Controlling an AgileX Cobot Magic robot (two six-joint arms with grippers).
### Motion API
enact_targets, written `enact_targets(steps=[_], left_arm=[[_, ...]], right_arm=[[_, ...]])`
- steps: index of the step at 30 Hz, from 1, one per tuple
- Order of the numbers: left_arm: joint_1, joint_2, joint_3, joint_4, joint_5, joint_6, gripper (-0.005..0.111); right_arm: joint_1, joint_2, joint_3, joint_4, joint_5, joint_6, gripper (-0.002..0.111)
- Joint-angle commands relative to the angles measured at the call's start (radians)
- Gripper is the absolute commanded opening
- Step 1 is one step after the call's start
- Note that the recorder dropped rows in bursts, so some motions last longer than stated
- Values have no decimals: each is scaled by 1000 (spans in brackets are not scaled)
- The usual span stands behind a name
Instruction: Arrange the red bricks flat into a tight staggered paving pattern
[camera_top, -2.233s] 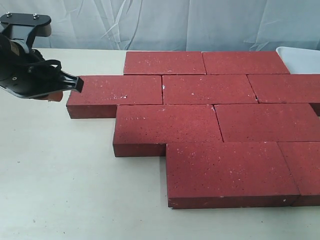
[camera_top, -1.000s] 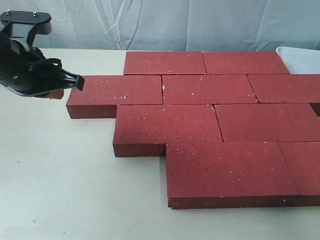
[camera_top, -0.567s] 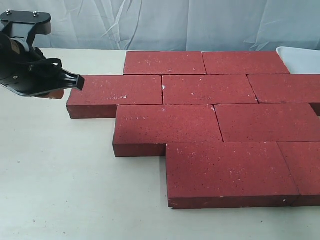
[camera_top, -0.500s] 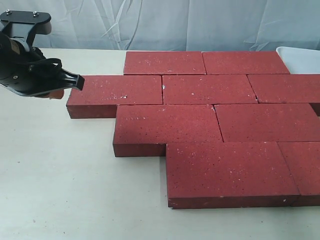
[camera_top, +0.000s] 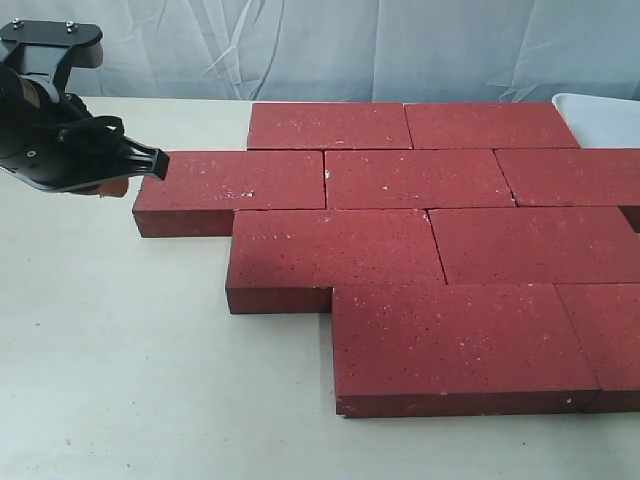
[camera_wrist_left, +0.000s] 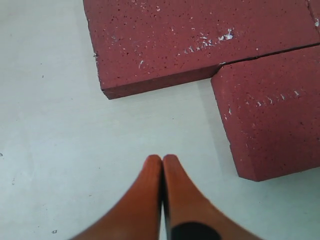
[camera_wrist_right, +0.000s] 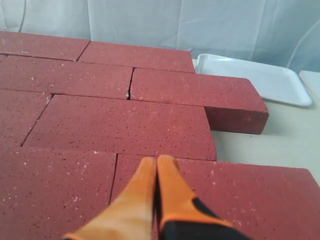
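Nine red bricks (camera_top: 335, 260) lie flat on the table (camera_top: 120, 380), butted edge to edge in four staggered rows, so the paving looks all but finished. Each brick appears heavy, stiff and rough-faced. It is unlikely to slip, but it seems too broad to pinch across its top. In my judgement the better way to shift one is a low push on an end face or a long side, sliding it without tipping. Nearest the exterior camera is a row of two, its left end stepped in from the row behind. The second row, also two bricks, starts further left, and its seams look tight. The third row holds three and reaches furthest left. High up beyond its left end are the left fingers (camera_top: 148, 163), pressed together with nothing between them. The left wrist view shows a strip of bare table between their tips (camera_wrist_left: 147, 190) and the brick's end, so I take them as well clear of it, held high over the table. The right fingers (camera_wrist_right: 170, 185) are likewise closed and empty, poised over the bricks toward the right of the pattern; they are well above the surface, not touching it. Ahead of them one seam shows a thin dark gap. The farthest row has two bricks, and a white tray (camera_top: 600, 115) sits just beside its right end.
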Motion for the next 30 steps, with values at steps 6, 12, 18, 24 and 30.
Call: enact_targets(steps=[6, 12, 18, 24, 30], left_arm=[[-8, -6, 1, 0, -15, 0, 0], [-8, -6, 1, 0, -15, 0, 0], [-8, -6, 1, 0, -15, 0, 0], [-8, -6, 1, 0, -15, 0, 0], [-8, -6, 1, 0, -15, 0, 0]], right_arm=[[3, -5, 37, -1, -60, 0, 0], [3, -5, 37, -1, -60, 0, 0], [3, -5, 37, -1, -58, 0, 0], [3, -5, 37, -1, -58, 0, 0], [3, -5, 37, -1, -58, 0, 0]])
